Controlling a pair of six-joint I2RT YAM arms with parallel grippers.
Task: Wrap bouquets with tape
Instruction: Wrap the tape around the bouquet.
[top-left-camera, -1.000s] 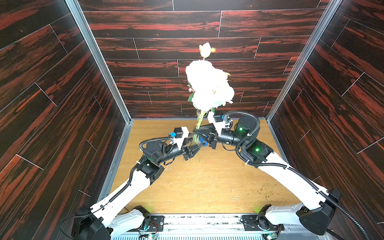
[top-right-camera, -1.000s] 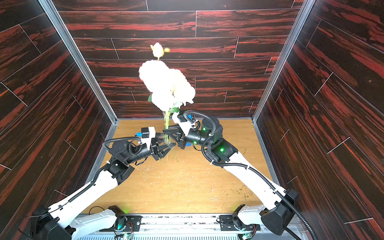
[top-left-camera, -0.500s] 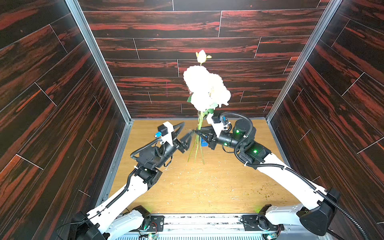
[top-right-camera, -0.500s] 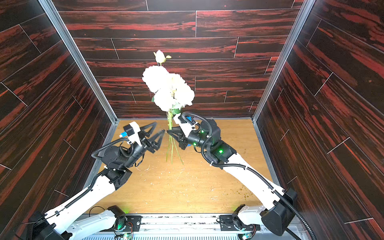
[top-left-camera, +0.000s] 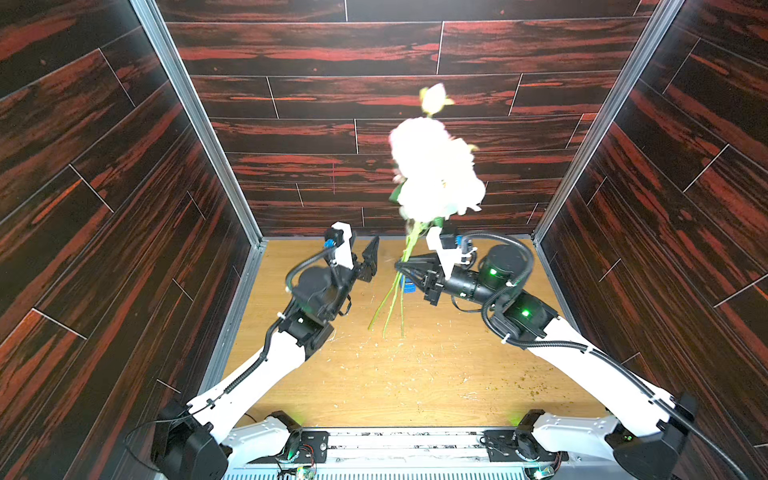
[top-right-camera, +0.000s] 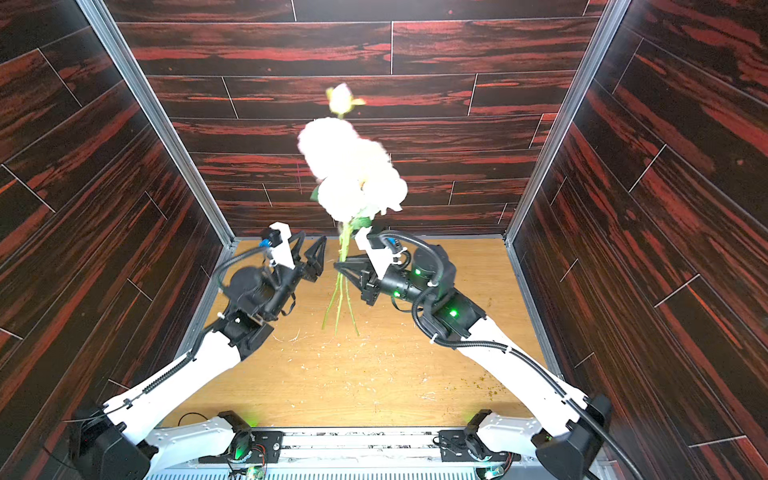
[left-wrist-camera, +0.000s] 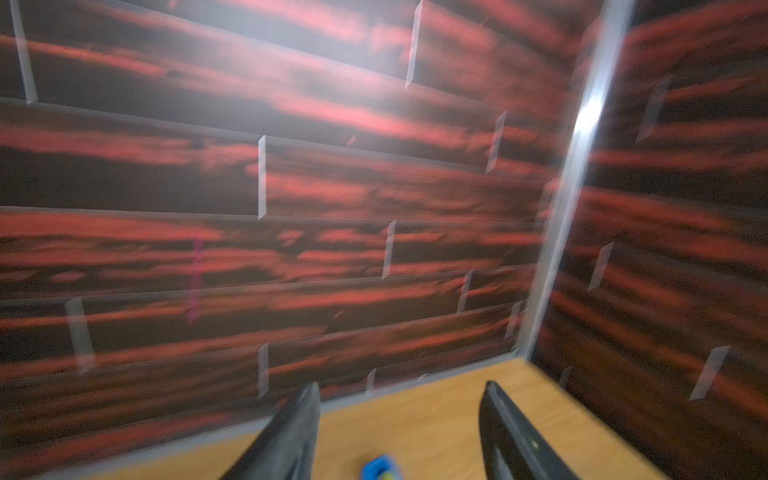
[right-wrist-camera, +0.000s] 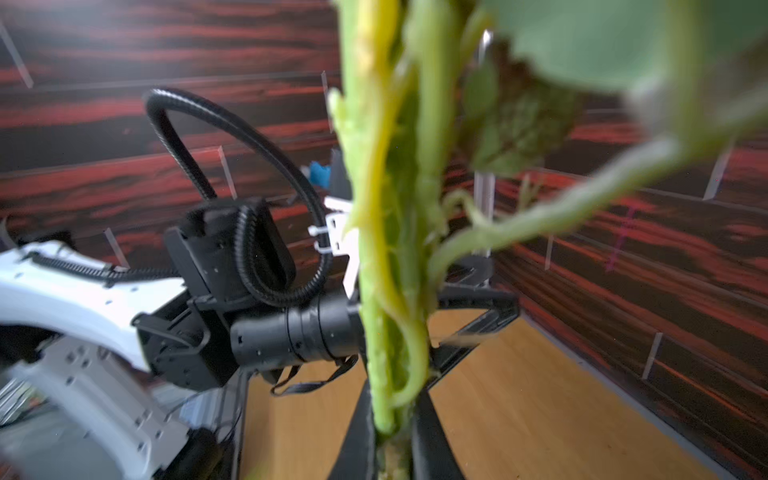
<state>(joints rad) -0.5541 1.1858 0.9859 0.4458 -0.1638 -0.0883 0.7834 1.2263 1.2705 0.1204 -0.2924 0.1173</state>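
My right gripper (top-left-camera: 401, 264) (top-right-camera: 338, 266) is shut on the green stems (right-wrist-camera: 390, 249) of the bouquet and holds it upright over the back of the table. The pale blooms (top-left-camera: 436, 170) (top-right-camera: 353, 170) and a small bud (top-left-camera: 433, 97) rise above it, and the stem ends (top-left-camera: 390, 303) hang loose below. In the right wrist view the stems stand between the jaws of the right gripper (right-wrist-camera: 392, 449). My left gripper (top-left-camera: 368, 253) (top-right-camera: 309, 249) (left-wrist-camera: 399, 399) is open and empty, left of the stems and apart from them. The blue tape dispenser (top-left-camera: 409, 286) (left-wrist-camera: 380, 467) lies on the table behind the stems.
The wooden table (top-left-camera: 415, 374) carries small scattered plant bits. Dark red wood-patterned walls (top-left-camera: 332, 124) close the back and both sides. A metal rail (top-left-camera: 395, 444) with the arm bases runs along the front edge.
My left gripper let go near the stems, drew back to the left and now stands open. The right gripper kept its hold while the bouquet swayed slightly to the right.
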